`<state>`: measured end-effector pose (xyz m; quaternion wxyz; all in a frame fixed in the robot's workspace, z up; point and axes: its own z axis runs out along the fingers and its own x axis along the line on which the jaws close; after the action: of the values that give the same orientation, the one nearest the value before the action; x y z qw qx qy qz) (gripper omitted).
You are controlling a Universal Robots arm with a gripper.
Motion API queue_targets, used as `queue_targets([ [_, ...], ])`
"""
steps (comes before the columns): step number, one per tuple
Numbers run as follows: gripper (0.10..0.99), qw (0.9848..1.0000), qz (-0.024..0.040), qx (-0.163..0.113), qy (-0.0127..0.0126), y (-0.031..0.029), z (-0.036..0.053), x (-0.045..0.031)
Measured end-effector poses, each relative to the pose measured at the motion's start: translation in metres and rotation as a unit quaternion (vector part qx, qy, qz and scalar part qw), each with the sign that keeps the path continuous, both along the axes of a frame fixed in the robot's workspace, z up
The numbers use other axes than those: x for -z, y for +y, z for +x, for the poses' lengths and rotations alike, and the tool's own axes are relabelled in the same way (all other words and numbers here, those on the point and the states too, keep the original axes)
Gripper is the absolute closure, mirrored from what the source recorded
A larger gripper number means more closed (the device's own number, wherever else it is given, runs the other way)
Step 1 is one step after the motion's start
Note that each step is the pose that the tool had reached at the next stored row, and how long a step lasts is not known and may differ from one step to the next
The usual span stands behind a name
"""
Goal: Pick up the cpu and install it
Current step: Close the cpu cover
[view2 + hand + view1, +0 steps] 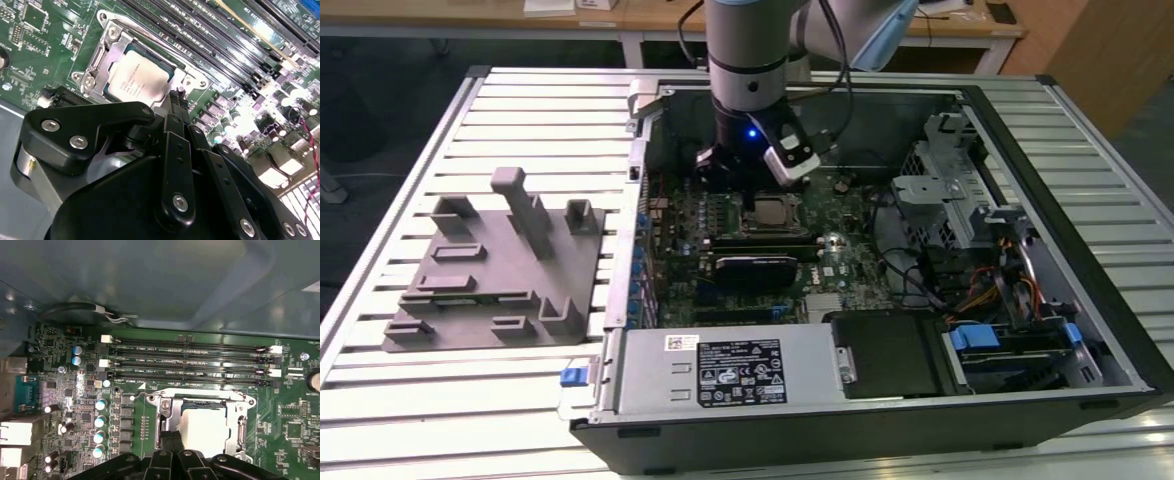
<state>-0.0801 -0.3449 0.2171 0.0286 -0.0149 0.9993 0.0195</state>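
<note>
The cpu (778, 212), a small square chip with a pale metal top, lies flat in the metal-rimmed socket (111, 36) on the green motherboard inside the open computer case. In both wrist views the cpu (137, 80) (205, 427) sits just past my fingertips. My gripper (746, 203) hangs low over the board at the socket's edge, on the exterior view's left of the chip. Its black fingers (176, 97) (169, 439) are pressed together, shut, with nothing between them. The tips stand at the chip's edge; whether they touch it I cannot tell.
A grey moulded fixture (494, 260) with upright blocks stands on the slatted table at the exterior view's left of the case. Long memory slots (190, 360) run beside the socket. A power supply (720, 372) and a drive cage (947, 170) flank the board.
</note>
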Motion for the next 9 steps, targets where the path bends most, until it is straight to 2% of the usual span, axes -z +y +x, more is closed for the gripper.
queue_targets([
  [3, 0.98, 1.0, 0.0, 0.0, -0.0002, 0.0, 0.0, -0.004],
  [9, 0.98, 1.0, -0.0001, 0.0, -0.0001, 0.0, 0.0007, -0.0044],
])
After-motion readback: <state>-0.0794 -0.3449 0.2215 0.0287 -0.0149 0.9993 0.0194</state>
